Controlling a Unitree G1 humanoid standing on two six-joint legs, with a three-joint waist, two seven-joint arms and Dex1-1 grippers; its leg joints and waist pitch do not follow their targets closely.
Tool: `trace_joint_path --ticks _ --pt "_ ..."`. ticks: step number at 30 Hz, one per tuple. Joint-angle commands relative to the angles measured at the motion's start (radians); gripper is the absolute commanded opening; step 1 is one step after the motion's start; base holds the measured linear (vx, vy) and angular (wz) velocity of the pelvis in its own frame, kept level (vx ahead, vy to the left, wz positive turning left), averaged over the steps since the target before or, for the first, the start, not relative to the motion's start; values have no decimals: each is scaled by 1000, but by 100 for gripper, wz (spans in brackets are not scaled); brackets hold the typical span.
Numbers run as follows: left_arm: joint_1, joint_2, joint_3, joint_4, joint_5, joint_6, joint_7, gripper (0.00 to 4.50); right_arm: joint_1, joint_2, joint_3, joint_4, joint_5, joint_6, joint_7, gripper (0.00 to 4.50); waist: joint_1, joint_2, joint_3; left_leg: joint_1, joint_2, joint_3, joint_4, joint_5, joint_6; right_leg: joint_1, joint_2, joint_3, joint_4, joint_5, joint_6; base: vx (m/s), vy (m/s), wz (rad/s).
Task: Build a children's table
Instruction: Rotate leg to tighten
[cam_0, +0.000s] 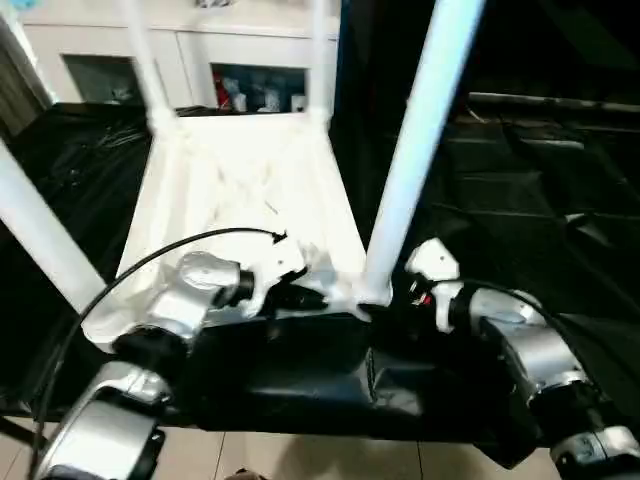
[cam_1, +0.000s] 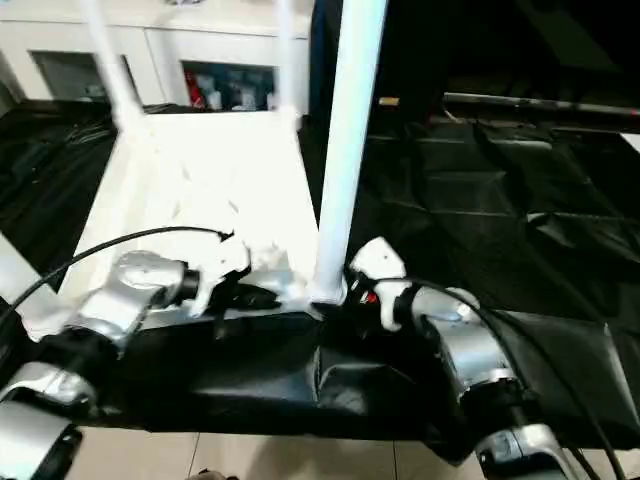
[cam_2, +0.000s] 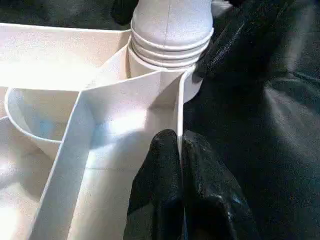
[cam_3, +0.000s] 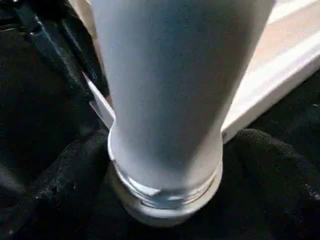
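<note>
Standing in corner sockets: four legs (cam_0: 418, 150) | tabletop (cam_0: 240, 190) upside down | left tool (cam_2: 180, 165) pinching rim, 6 o'clock | right tool (cam_3: 165, 200) gripping near-right leg

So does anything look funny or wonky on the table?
Nothing looks broken or spilled. The tabletop lies upside down, legs pointing up. At the near leg, a few thread rings still show above its socket, so it may not be fully screwed in yet.

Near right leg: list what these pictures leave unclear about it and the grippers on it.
- Leg: top cut off by the head views' upper edge.
- Its thread in the socket: how fully seated is hidden by the socket wall.
- Right gripper: finger gap hidden behind the leg.
- Tabletop: ribs washed out by glare.
- Left gripper: pinches the tabletop's edge wall.
</note>
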Motion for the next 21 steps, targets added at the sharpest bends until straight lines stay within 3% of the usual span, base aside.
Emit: trace_joint_path --ticks 1,4,6,8,15,21 --pt "20 -9 -20 -19 -34 11 -72 0 -6 -17 -15 -23 1 9 -12 428 0 -6 -60 23 70 -34 -65 -243 28 30 -76 43 -66 -196 -241 0 0 0" --pt "30 -4 -15 -31 -43 17 -76 0 4 -13 -10 -37 14 15 14 428 2 -9 -65 18 67 -32 -59 -197 44 33 -76 43 -58 -136 -249 0 0 0" --pt "35 1 -18 -38 -45 21 -80 0 9 -10 -11 -48 33 31 38 428 6 -11 -68 13 66 -30 -52 -143 72 35 -74 41 -49 -60 -262 0 0 0" --pt "39 4 -19 -44 -47 25 -81 0 10 -8 -16 -49 48 40 53 412 6 -10 -67 12 65 -29 -51 -138 84 34 -73 39 -48 -56 -265 0 0 0" --pt "43 6 -18 -57 -45 34 -80 0 10 -5 -19 -46 59 44 68 354 6 -8 -65 15 66 -31 -54 -179 57 32 -75 40 -55 -133 -253 0 0 0" --pt "45 9 -18 -62 -43 42 -85 0 15 -8 -12 -46 66 53 76 314 7 -7 -66 14 65 -31 -51 -165 60 33 -74 40 -52 -115 -253 0 0 0"
